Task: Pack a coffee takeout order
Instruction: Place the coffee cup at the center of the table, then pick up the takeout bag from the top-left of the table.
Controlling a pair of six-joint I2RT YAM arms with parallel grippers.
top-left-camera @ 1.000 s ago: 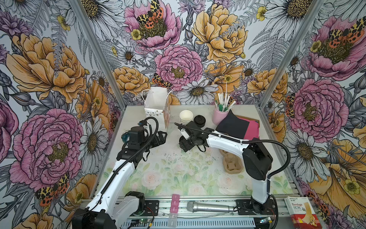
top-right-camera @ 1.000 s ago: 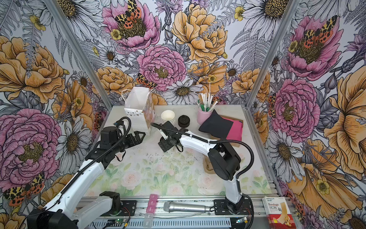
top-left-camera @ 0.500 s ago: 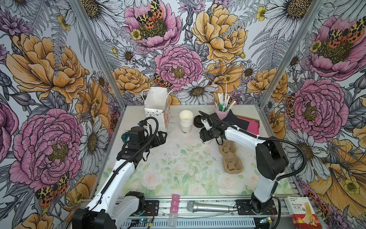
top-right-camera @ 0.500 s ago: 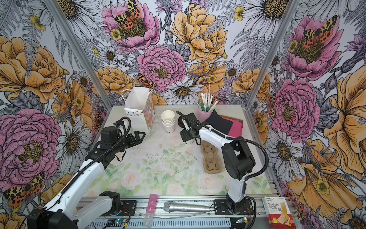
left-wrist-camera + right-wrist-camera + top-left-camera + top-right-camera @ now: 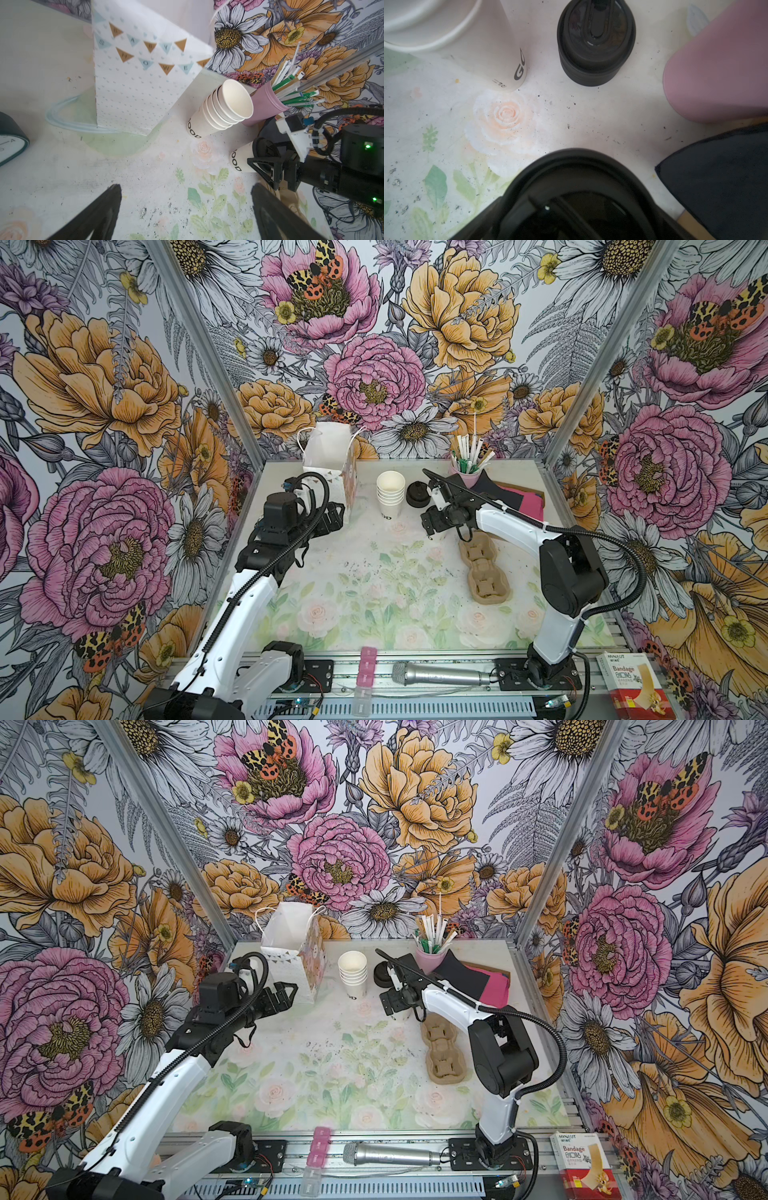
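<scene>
White paper cup (image 5: pixel 239 161): stands upright on the flowered mat (image 5: pixel 374 593), right under the right gripper (image 5: pixel 430 524) and just in front of the lid stack (image 5: pixel 596 41). The cup stack (image 5: pixel 390 493) is near.
Black lid (image 5: pixel 581 178): sits on that cup's mouth. Whether it is pressed home cannot be told.
Right gripper: its fingers (image 5: pixel 277 172) stand at the cup's top. They are open and do not clamp the lid.
Left gripper (image 5: pixel 185 209): spread wide and empty, high beside the paper bag (image 5: pixel 328 456), facing the cup.
Key relation: the cup's long axis is vertical and the pincer is above it. The pulp carrier (image 5: pixel 484 568) begins just beside the cup on the right arm's side, its length running back toward the arm's base.
Nearer arm: the right, plainly. The left is well apart across bare mat.
Black napkin (image 5: pixel 498 494): lies flat at the back on the pink napkin (image 5: pixel 528 506), beside the pink straw cup (image 5: pixel 467 477), also on the right arm's side.
Judged next: seat the lidded cup in the carrier's nearest well, keeping it upright.
Since a second ago: the right gripper was in front of the cup stack, closer to the left arm, and has swung across to the lid stack. The left arm has risen a little; the bag and carrier have not moved.
</scene>
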